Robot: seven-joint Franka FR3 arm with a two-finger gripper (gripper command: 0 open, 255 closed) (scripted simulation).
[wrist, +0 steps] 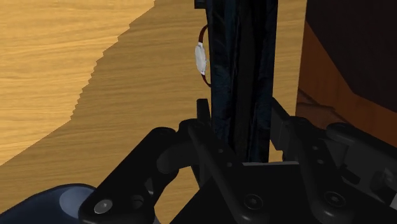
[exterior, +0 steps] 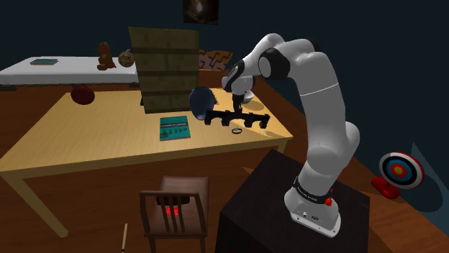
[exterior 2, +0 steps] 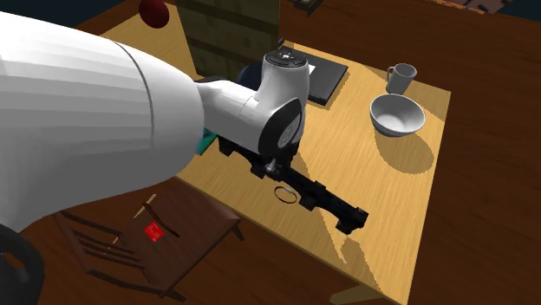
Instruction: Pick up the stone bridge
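Jaws of the gripper (wrist: 242, 113) are seen closed on the narrow middle of the dark bridge (wrist: 245, 57), which is held up above the table (exterior: 86, 136), close to the table's near edge, toward the shoulder view's right, above a small ring (wrist: 201, 58), and is judged stiff and heavy, so a central hold is favoured.

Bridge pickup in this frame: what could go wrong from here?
1. The dark bridge is long, and the gripper sits over a narrow part near its middle. If the grip is off-centre, the bridge could tip or swing on further lifting.
2. A small ring lies on the table below the raised bridge and may get knocked if the bridge dips.
3. The bridge is held above the table, close to its edge, so a slip could drop it off.
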